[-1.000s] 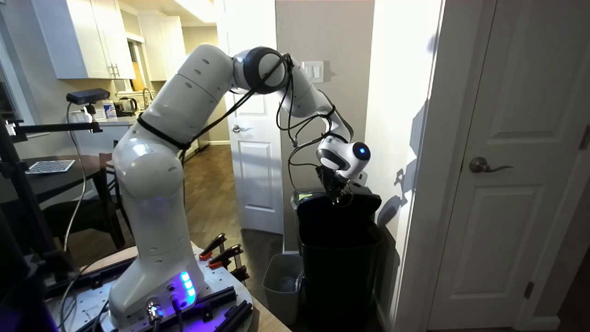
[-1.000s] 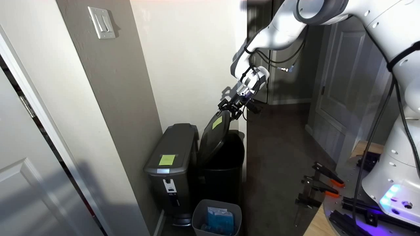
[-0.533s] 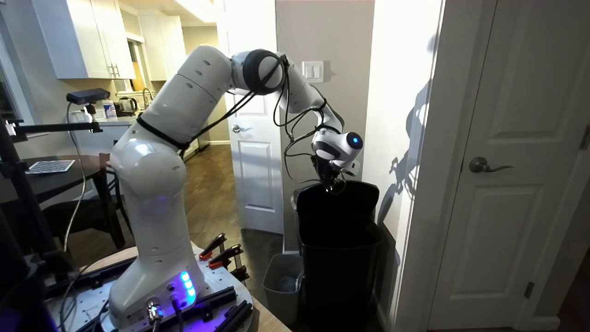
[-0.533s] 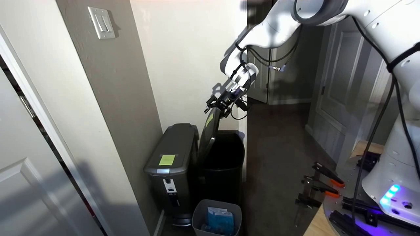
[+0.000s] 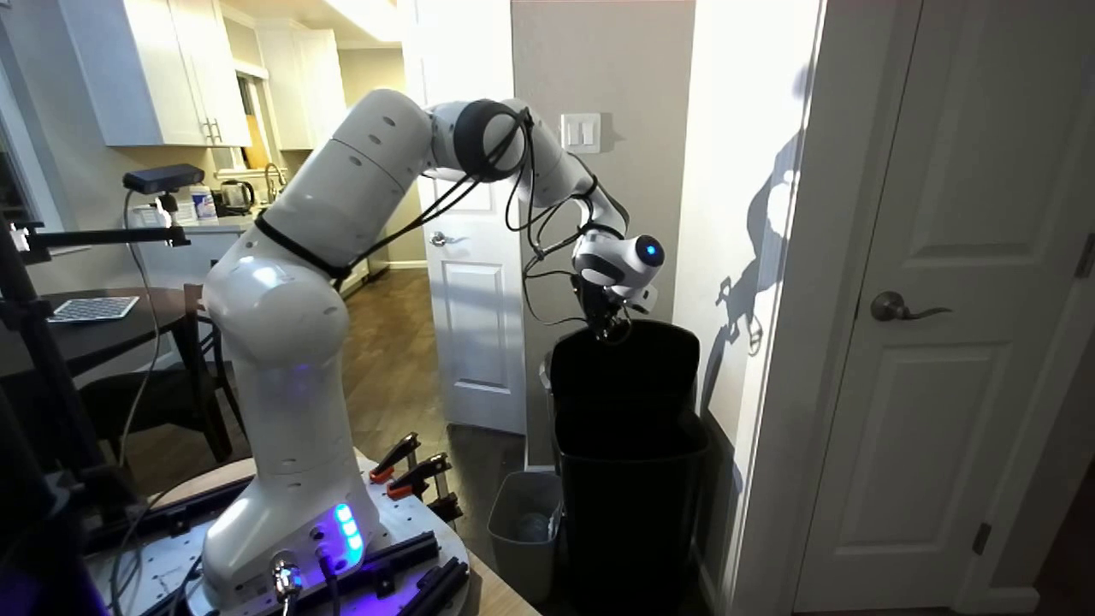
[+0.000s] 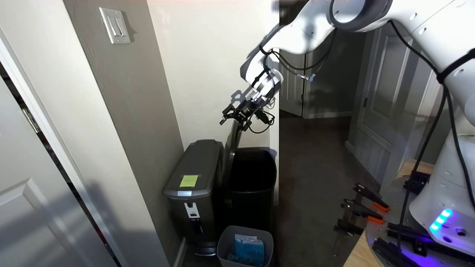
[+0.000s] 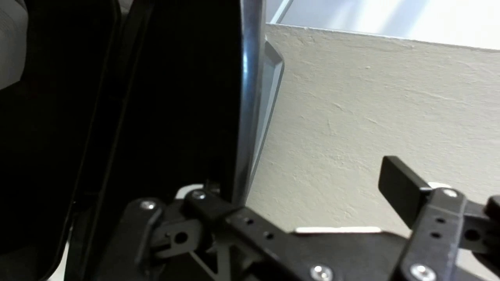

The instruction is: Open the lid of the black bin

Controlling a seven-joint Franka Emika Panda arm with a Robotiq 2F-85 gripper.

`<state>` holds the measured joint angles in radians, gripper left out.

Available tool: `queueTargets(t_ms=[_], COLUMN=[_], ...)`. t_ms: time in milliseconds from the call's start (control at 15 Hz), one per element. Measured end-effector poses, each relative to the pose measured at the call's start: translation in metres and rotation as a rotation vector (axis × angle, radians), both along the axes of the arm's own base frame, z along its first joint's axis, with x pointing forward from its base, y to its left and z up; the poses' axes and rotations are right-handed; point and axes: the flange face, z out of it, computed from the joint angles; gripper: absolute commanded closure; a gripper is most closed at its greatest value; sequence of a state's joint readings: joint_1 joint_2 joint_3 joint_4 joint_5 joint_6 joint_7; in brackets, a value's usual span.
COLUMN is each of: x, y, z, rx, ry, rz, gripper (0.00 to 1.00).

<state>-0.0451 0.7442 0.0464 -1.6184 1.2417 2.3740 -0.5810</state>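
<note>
The black bin (image 5: pixel 629 522) stands in both exterior views (image 6: pixel 249 207), its dark opening exposed. Its black lid (image 5: pixel 629 381) is tilted up on its hinge, nearly upright, and is seen almost edge-on in an exterior view (image 6: pixel 233 142). Its sticker is nearly hidden. My gripper (image 6: pixel 233 120) is at the lid's top edge, also in an exterior view (image 5: pixel 612 329). In the wrist view the gripper (image 7: pixel 300 187) is open. Its left finger lies against or near the lid's dark inner face (image 7: pixel 183 101); the right finger is beyond the lid's edge, over the wall. Contact is hard to tell.
A second black bin (image 6: pixel 198 159) with a pale-labelled, closed lid stands right beside, behind the raised lid. A small grey bin (image 6: pixel 226 243) stands in front of both, also in an exterior view (image 5: pixel 523 522). Walls (image 6: pixel 211 74) close off the corner behind.
The lid has swung further up, from slanted to nearly upright, toward the second bin. My gripper has moved with it, up and toward that bin. The sticker has turned out of view.
</note>
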Motion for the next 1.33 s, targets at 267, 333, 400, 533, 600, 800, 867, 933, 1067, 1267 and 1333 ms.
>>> queueTargets(t_ms=[267, 333, 400, 533, 600, 800, 867, 933, 1067, 1267, 1333], x=[0.008, 0.011, 0.013, 0.014, 0.014, 0.016, 0.017, 0.018, 0.019, 0.021, 0.021], y=[0.028, 0.034, 0.04, 0.054, 0.06, 0.073, 0.074, 0.073, 0.067, 0.047, 0.04], z=[-0.003, -0.004, -0.006, -0.013, -0.016, -0.024, -0.025, -0.026, -0.025, -0.025, -0.025], rx=[0.002, -0.003, -0.007, -0.006, -0.008, -0.016, -0.017, -0.017, -0.017, -0.016, -0.016], ry=[0.028, 0.034, 0.043, 0.069, 0.079, 0.097, 0.098, 0.098, 0.097, 0.096, 0.096], rz=[0.053, 0.064, 0.08, 0.116, 0.131, 0.156, 0.158, 0.158, 0.149, 0.121, 0.112], gripper=[0.0, 0.0, 0.0, 0.0, 0.0, 0.0, 0.0, 0.0, 0.0, 0.0, 0.0])
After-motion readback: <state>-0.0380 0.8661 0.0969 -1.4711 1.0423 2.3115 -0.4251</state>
